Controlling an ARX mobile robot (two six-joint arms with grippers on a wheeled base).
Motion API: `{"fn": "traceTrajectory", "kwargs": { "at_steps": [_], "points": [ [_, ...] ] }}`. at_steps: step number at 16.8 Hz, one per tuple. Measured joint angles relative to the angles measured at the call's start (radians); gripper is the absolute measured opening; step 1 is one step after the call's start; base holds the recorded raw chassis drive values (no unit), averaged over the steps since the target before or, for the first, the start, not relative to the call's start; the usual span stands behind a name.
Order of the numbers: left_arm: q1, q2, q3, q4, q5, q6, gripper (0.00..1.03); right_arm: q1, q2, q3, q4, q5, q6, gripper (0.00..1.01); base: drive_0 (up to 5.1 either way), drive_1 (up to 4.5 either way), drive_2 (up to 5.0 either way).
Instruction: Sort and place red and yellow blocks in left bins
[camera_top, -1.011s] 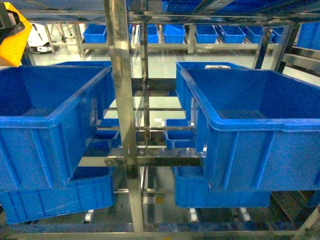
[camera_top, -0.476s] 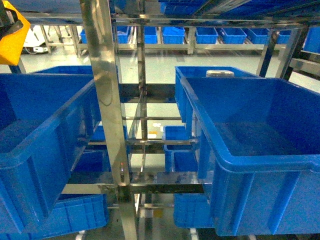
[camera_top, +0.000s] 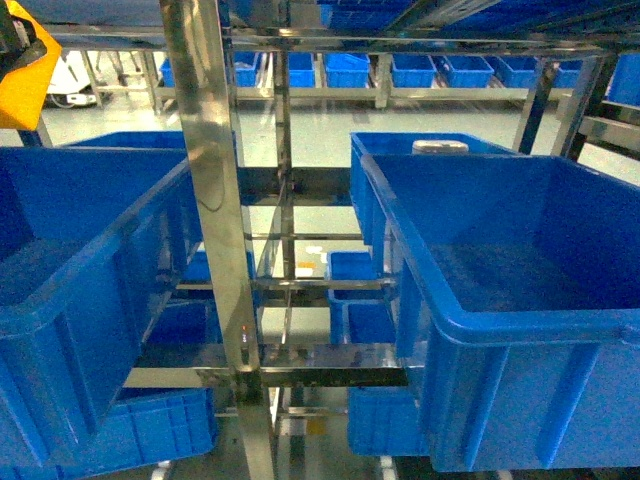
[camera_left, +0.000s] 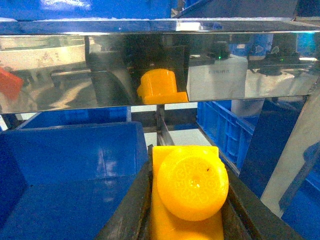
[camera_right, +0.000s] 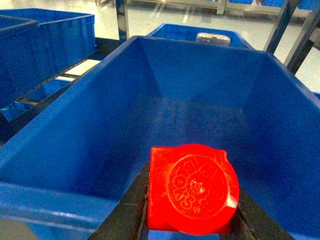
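My left gripper (camera_left: 186, 192) is shut on the orange-yellow block (camera_left: 192, 185), whose round stud faces the camera. It hangs just below a shiny steel shelf beam (camera_left: 160, 65) that mirrors the block. A deep blue bin (camera_left: 75, 165) lies below and to its left; in the head view this left bin (camera_top: 90, 300) fills the left side. A yellow shape (camera_top: 25, 75) shows at that view's top left corner. My right gripper (camera_right: 192, 200) is shut on the red block (camera_right: 192, 187), held over the near rim of the right blue bin (camera_right: 165, 100).
A steel rack post (camera_top: 215, 230) stands between the two big bins. The right bin (camera_top: 520, 260) has a pale object (camera_top: 440, 147) behind it. More blue tubs sit on lower shelves (camera_top: 360, 300) and along the far wall (camera_top: 410, 68).
The head view closed in on the rack, so both bins look larger and lower than a second ago. Over the last half second it has held still.
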Motion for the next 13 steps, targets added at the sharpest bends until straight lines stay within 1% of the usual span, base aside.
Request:
{"fn": "traceTrajectory", "kwargs": {
  "at_steps": [2, 4, 6, 7, 8, 10, 12, 13],
  "points": [
    [0.000, 0.000, 0.000, 0.000, 0.000, 0.000, 0.26, 0.000, 0.027, 0.028, -0.005, -0.008, 0.000, 0.28, 0.0, 0.00, 0.0],
    [0.000, 0.000, 0.000, 0.000, 0.000, 0.000, 0.26, -0.005, 0.100, 0.084, -0.010, -0.026, -0.002, 0.28, 0.0, 0.00, 0.0],
    [0.000, 0.000, 0.000, 0.000, 0.000, 0.000, 0.26, -0.007, 0.196, 0.171, -0.023, -0.034, 0.000, 0.28, 0.0, 0.00, 0.0],
    [0.000, 0.000, 0.000, 0.001, 0.000, 0.000, 0.26, -0.013, 0.262, 0.240, -0.019, -0.036, 0.001, 0.28, 0.0, 0.00, 0.0],
    [0.000, 0.000, 0.000, 0.000, 0.000, 0.000, 0.26, -0.027, 0.382, 0.376, -0.062, -0.051, 0.004, 0.28, 0.0, 0.00, 0.0],
    [0.000, 0.000, 0.000, 0.000, 0.000, 0.000, 0.26, -0.041, 0.516, 0.531, -0.168, -0.080, 0.022, 0.28, 0.0, 0.00, 0.0],
    [0.000, 0.000, 0.000, 0.000, 0.000, 0.000, 0.26, -0.050, 0.621, 0.654, -0.230, -0.100, 0.045, 0.28, 0.0, 0.00, 0.0],
    [0.000, 0.000, 0.000, 0.000, 0.000, 0.000, 0.26, -0.053, 0.649, 0.689, -0.224, -0.101, 0.046, 0.28, 0.0, 0.00, 0.0]
  ]
}}
